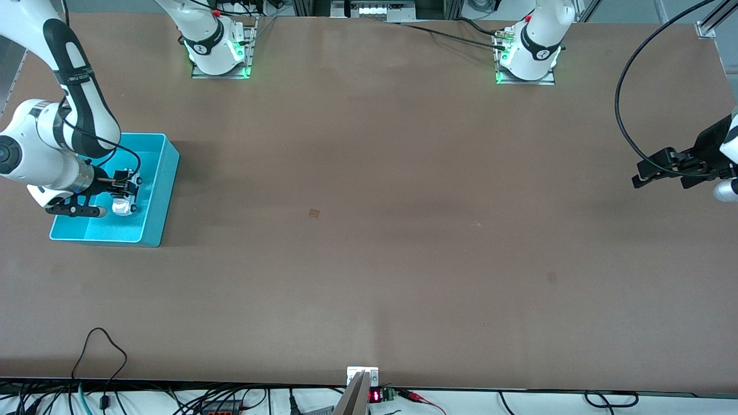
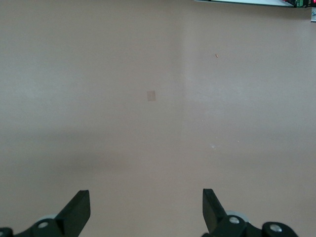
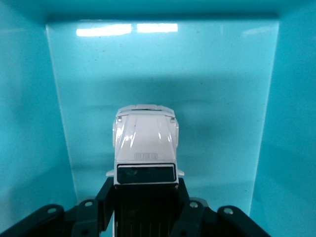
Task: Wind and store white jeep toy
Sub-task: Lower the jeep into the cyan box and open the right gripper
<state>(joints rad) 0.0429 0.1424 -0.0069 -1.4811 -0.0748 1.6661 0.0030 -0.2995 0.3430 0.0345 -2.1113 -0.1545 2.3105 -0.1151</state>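
Note:
The white jeep toy has a white hood and a black rear roof. My right gripper is shut on the jeep's black rear part, one finger on each side, inside the turquoise bin. In the front view the right gripper holds the jeep over the bin's floor; whether its wheels touch the floor cannot be told. The bin stands at the right arm's end of the table. My left gripper is open and empty above bare table; it waits at the left arm's end.
The brown table shows only a few small marks near its middle. Cables and a small display run along the table edge nearest the front camera. The bases of two other arms stand along the farthest edge.

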